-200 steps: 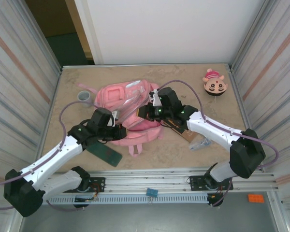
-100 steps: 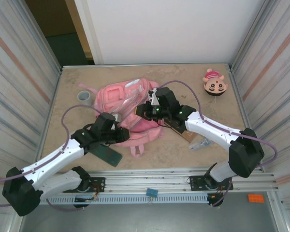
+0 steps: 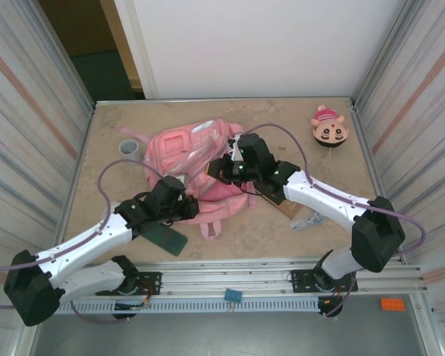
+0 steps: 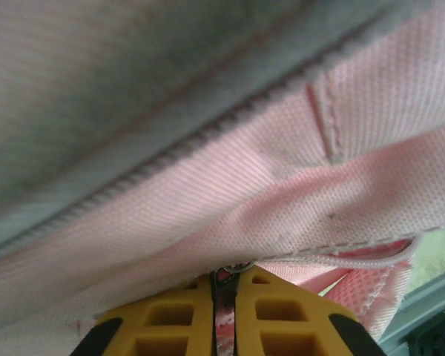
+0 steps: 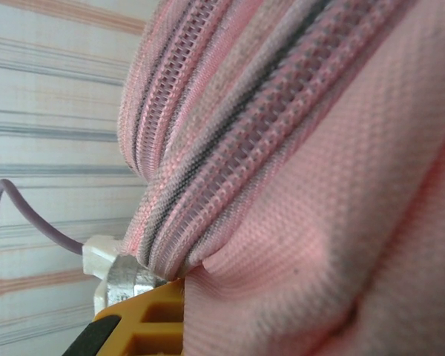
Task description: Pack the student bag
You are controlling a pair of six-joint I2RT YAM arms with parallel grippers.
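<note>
Pink student bag (image 3: pixel 178 144), long axis near-far

A tan, marbled worktop (image 3: pixel 297 111) sits boxed in by a pale ribbed left wall (image 3: pixel 30 111) and a matching right wall (image 3: pixel 415 96), each crossed by a thin reddish stripe. A plain white panel (image 3: pixel 267 44) closes the far side, with a dark opening (image 3: pixel 96 74) at far left. Metal rails (image 3: pixel 267 276) edge the near side above grey floor (image 3: pixel 208 334). The light is soft and even.
</note>
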